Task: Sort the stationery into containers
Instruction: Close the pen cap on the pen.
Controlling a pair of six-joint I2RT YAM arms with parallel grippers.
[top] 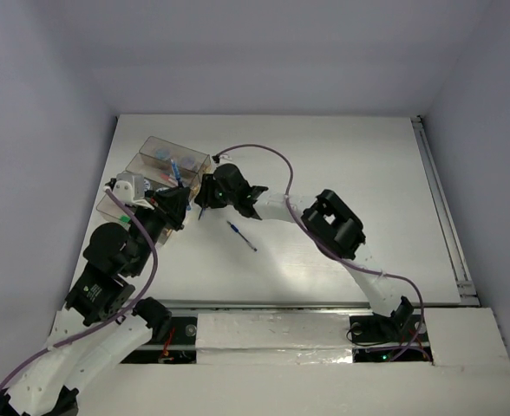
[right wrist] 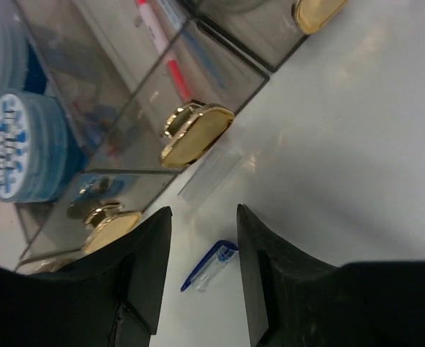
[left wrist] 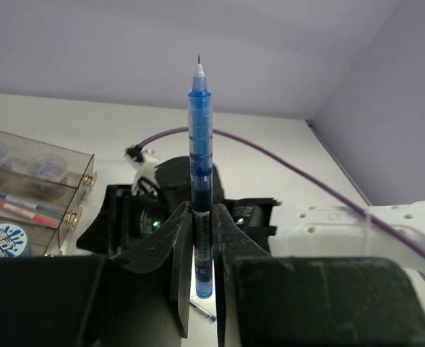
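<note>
The left gripper (left wrist: 202,217) is clamped on a blue pen (left wrist: 200,159), which stands upright between its fingers. The right gripper (right wrist: 203,217) has its fingers apart and holds nothing, close to the containers (right wrist: 126,108). A second blue pen (top: 242,236) lies on the table (top: 350,173).

The top camera looks down from behind me; my two wrist cameras sit close, all sharing the containers (top: 161,161).
</note>
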